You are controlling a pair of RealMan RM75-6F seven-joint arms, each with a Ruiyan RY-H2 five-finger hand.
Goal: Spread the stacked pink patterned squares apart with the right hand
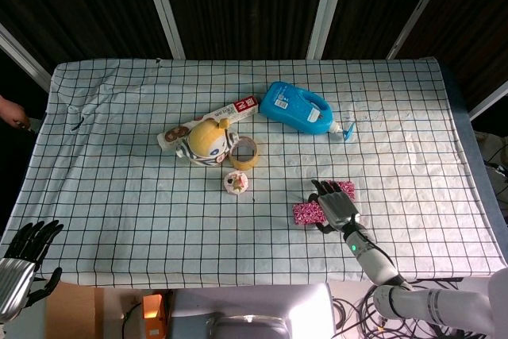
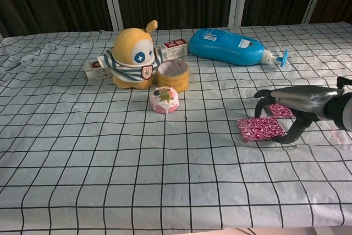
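Two pink patterned squares lie on the checked cloth at the right. The nearer square (image 2: 260, 129) (image 1: 305, 212) lies flat and fully visible. The farther square (image 2: 283, 110) (image 1: 347, 187) is partly covered by my right hand (image 2: 291, 107) (image 1: 335, 204). That hand hovers over both with its fingers curled down, thumb tip near the cloth by the nearer square's right edge. It holds nothing. My left hand (image 1: 20, 263) is held above the table's near-left corner with its fingers apart and nothing in it.
A yellow plush toy (image 2: 133, 56), a tape roll (image 2: 172, 75), a small cake toy (image 2: 164, 99), a toothpaste box (image 2: 175, 48) and a lying blue bottle (image 2: 230, 47) occupy the table's middle and back. Bare cloth (image 2: 110, 158) stretches to the front left.
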